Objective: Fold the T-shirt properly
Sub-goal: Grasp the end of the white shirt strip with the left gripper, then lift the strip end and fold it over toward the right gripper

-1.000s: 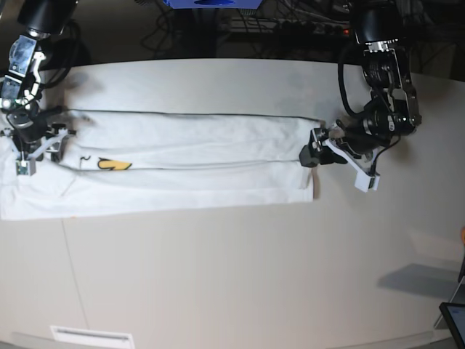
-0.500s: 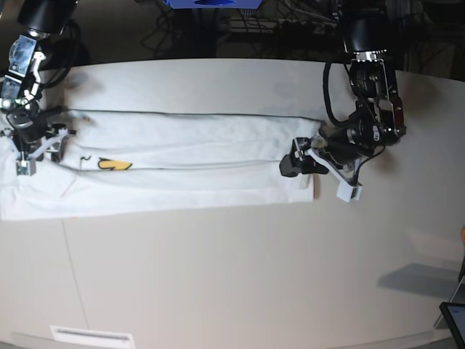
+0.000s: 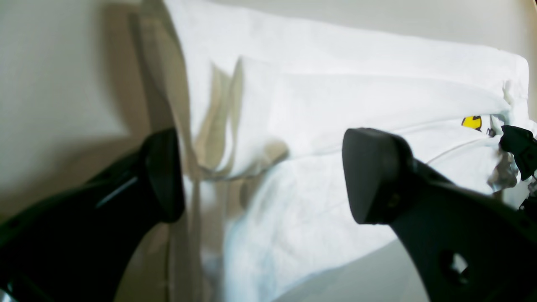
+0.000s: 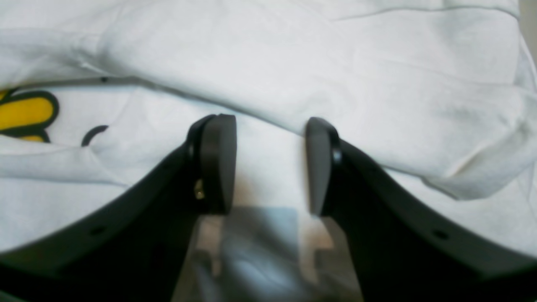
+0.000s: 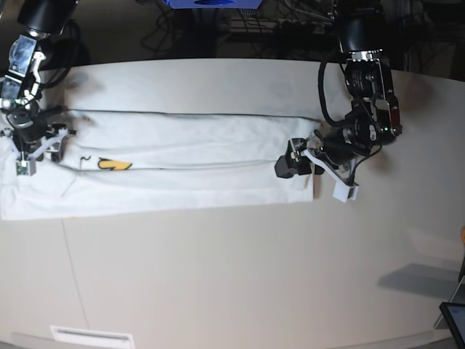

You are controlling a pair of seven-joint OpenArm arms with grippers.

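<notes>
The T-shirt [image 5: 174, 163] lies folded into a long strip across the far-left part of the tabletop [image 5: 240, 276], one end at the left edge, the other short of the middle-right. Mostly plain white reverse shows; only a bit of yellow print [image 5: 115, 165] peeks from under a fold, rest of the graphic hidden.

Left gripper [image 5: 309, 171] sits at the shirt's right end, fingers wide apart, nothing between them but air. In its wrist view one finger [image 3: 161, 176] is over bare tabletop w/ shadow, the other [image 3: 373, 176] over cloth; can't tell if either touches. Lower part of that view is blurred, and the arm bodies are cut off at the frame.

Right gripper [image 5: 33, 149] is at the left end, over the cloth. Fingers [image 4: 216, 163] partly apart w/ white cloth visible in the gap [image 4: 270, 167]; they're not pinching a fold, but can't tell if they rest on the cloth or just hover. Glare and blur below the fingertips hide any contact. The shirt's left corner runs out of the base view.
</notes>
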